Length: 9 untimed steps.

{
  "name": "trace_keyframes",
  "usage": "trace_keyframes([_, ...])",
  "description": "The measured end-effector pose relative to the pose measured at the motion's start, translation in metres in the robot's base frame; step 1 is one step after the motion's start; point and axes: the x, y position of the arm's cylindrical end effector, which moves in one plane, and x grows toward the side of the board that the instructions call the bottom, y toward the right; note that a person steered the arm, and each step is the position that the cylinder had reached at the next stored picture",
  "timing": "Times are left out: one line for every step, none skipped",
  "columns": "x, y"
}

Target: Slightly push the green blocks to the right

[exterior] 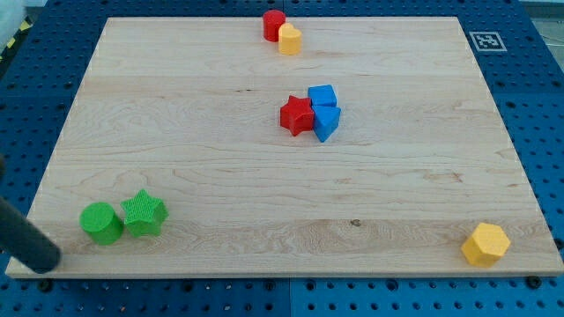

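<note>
A green cylinder (101, 223) and a green star (144, 213) sit side by side, touching, near the bottom left corner of the wooden board (220, 158). The star is on the cylinder's right. My dark rod comes in from the view's left edge and my tip (44, 262) is moving over the board's bottom left corner. It is left of and below the green cylinder, a short gap away, touching neither green block.
A red star (298, 115) touches two blue blocks (323, 96) (326, 122) at the board's middle. A red cylinder (274, 25) and a yellow block (290, 39) sit at the top edge. A yellow hexagon (486, 244) sits at the bottom right corner. A printed marker (486, 40) lies off the board's top right.
</note>
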Motion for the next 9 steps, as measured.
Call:
trace_keyframes([-0.006,0.024])
trace_keyframes([-0.007,0.012])
trace_keyframes([-0.012,-0.033])
trace_keyframes([-0.023,-0.031])
trace_keyframes([-0.024,-0.002])
trace_keyframes([-0.029,0.026])
trace_keyframes([-0.033,0.062])
trace_keyframes([-0.035,0.105])
trace_keyframes([-0.035,0.154])
